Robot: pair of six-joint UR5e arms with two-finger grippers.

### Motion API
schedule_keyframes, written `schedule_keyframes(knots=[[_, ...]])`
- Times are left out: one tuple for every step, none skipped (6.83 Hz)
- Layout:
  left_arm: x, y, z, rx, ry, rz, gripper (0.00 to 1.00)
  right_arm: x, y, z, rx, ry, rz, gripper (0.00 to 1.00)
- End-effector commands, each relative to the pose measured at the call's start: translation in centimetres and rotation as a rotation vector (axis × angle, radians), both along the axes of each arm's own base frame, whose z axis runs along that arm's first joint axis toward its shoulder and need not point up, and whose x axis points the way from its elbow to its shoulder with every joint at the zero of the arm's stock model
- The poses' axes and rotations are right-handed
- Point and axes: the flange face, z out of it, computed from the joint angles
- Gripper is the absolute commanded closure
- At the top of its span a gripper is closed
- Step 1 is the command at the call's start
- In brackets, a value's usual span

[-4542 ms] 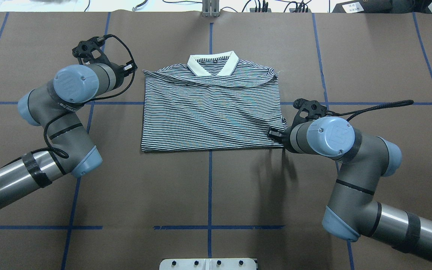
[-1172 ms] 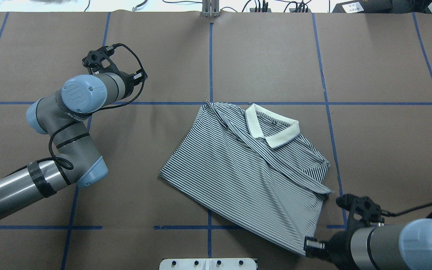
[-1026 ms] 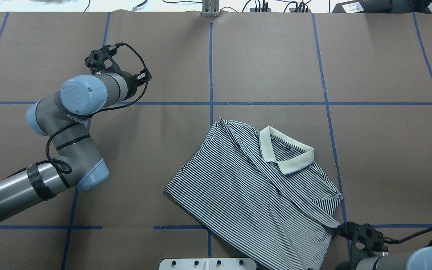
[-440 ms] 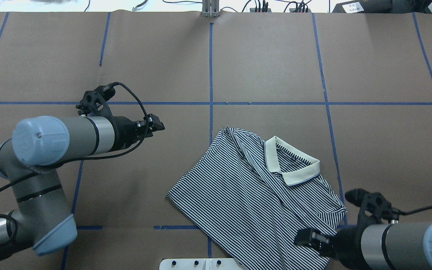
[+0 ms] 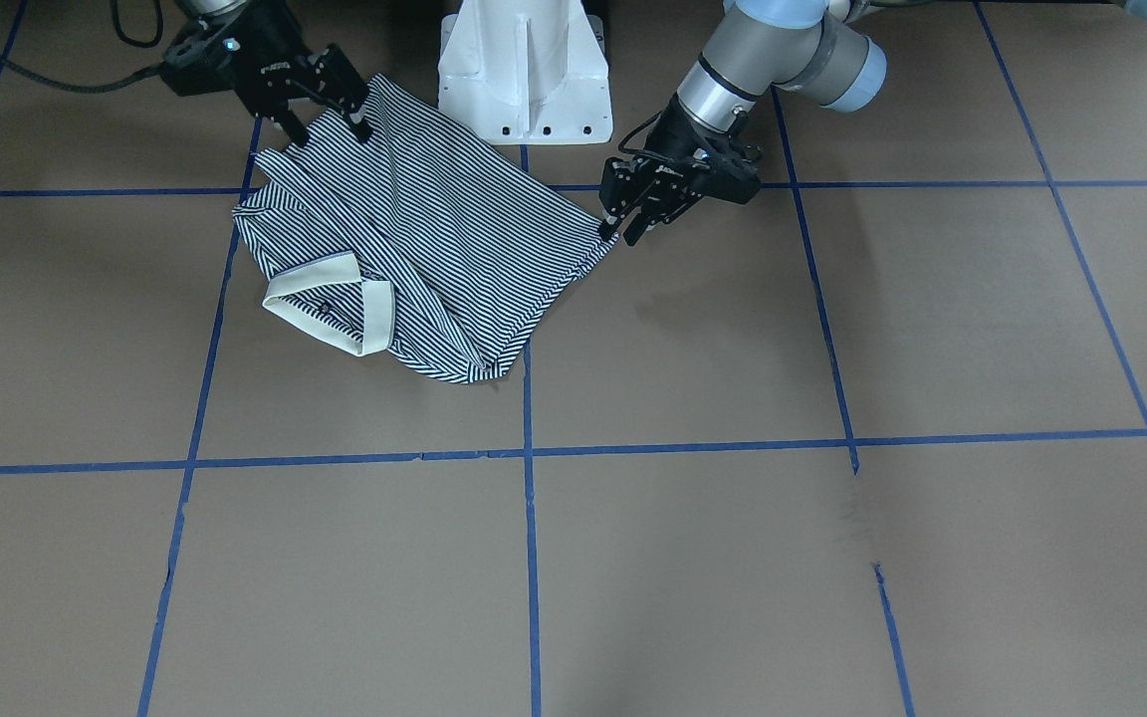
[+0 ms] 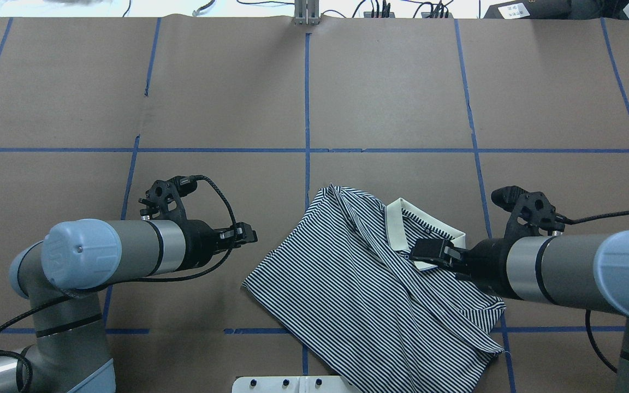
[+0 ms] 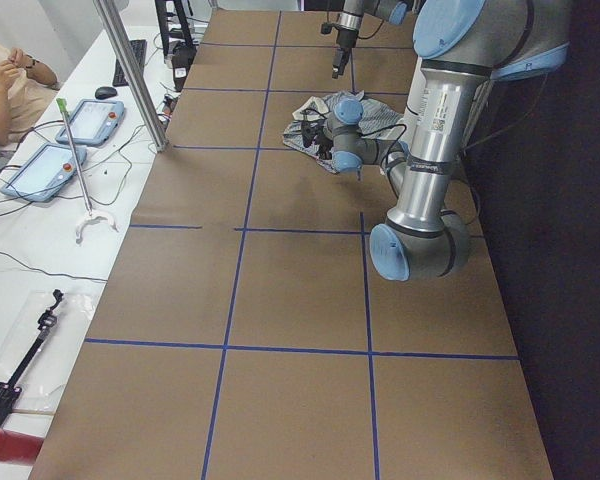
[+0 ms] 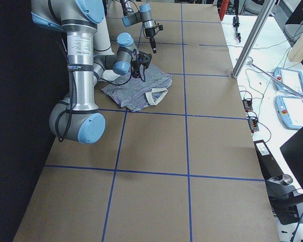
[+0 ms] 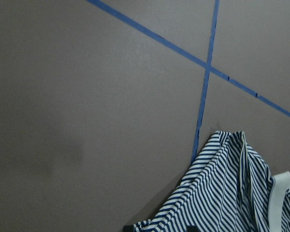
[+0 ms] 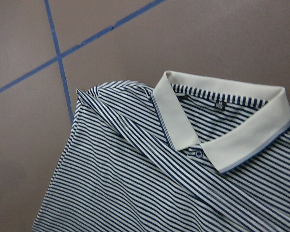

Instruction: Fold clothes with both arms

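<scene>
The navy-and-white striped polo shirt with a plain cream collar lies folded and askew on the brown table gridded with blue tape, close to the white pedestal base. The black right gripper hangs over it, fingers spread wide and empty. The black left gripper hovers beside the shirt's corner, fingers parted, holding nothing.

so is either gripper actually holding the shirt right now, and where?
Nothing looks held. The left gripper is open at a corner of the shirt; the right gripper is open above it.
</scene>
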Motion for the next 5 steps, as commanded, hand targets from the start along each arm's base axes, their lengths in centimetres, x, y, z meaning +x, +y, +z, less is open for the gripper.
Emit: schedule_keyframes(knots=[[1.3, -0.1, 1.4, 0.050, -0.025, -0.005, 0.54, -0.3, -1.8, -0.1, 0.022, 0.005, 0.023, 0.00], [2.7, 0.2, 2.6, 0.047, -0.050, -0.004, 0.54, -0.3, -1.9, 0.0, 0.025, 0.007, 0.030, 0.00], [2.9, 0.5, 2.5, 0.054, -0.035, -0.003, 0.54, -0.3, -2.0, 0.0, 0.026, 0.008, 0.036, 0.00], [3.5, 1.2, 2.9, 0.054, -0.036, 0.012, 0.54, -0.4, -2.1, -0.4, 0.031, 0.000, 0.038, 0.00], [4.2, 1.9, 3.2, 0.054, -0.043, 0.025, 0.54, -0.4, -2.2, -0.5, 0.032, -0.001, 0.040, 0.00]])
